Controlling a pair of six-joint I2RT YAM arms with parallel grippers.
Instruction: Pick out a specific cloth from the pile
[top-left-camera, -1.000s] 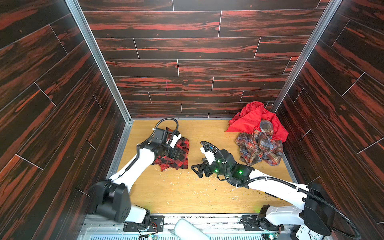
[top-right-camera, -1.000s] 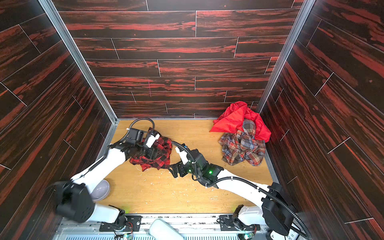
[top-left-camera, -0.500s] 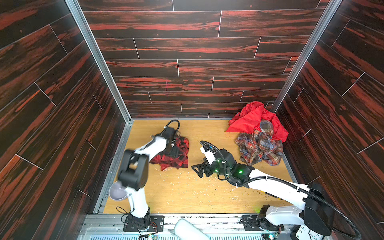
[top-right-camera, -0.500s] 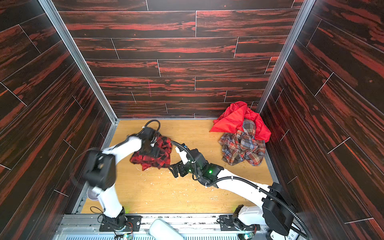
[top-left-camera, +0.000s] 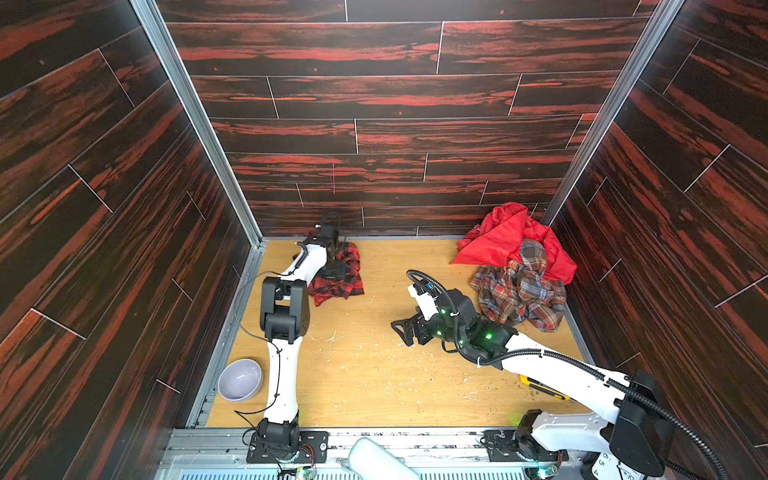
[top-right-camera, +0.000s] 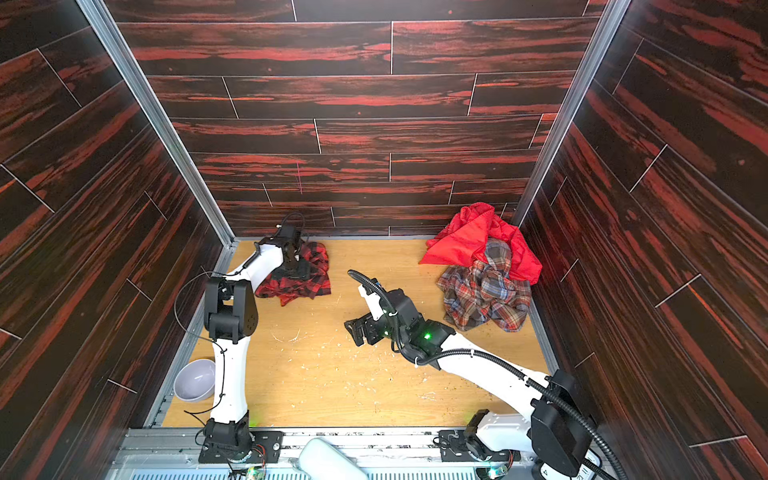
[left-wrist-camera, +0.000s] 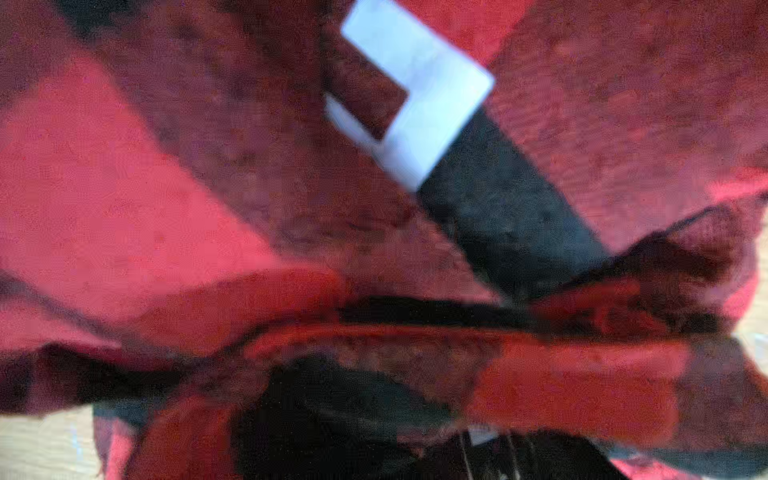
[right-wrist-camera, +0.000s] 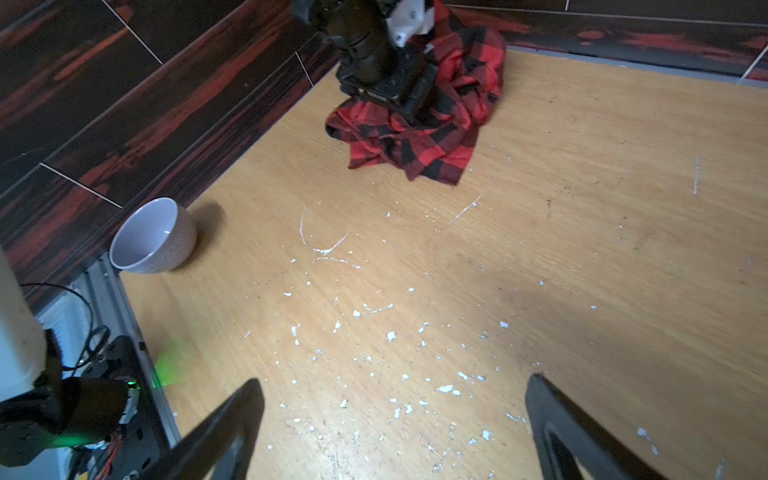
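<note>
- Left gripper (top-left-camera: 332, 271), in both top views, is planted on the buffalo-check flannel shirt (top-left-camera: 340, 286) at the far left corner of the worktop (top-left-camera: 374, 374). The shirt is well apart from the pile (top-left-camera: 515, 270) at far right. The gripper's own body hides its jaws. The right gripper (top-left-camera: 405, 330) hovers mid-worktop, between shirt and pile.
- Left wrist view: red-and-black check fills the frame, with the white label (left-wrist-camera: 419, 95) showing. I cannot tell how wide the jaws stand.
- Right wrist view: the right gripper (right-wrist-camera: 395, 380) gapes wide and empty. The shirt lies bunched ahead of it with no clear long axis, much nearer the other gripper.
</note>
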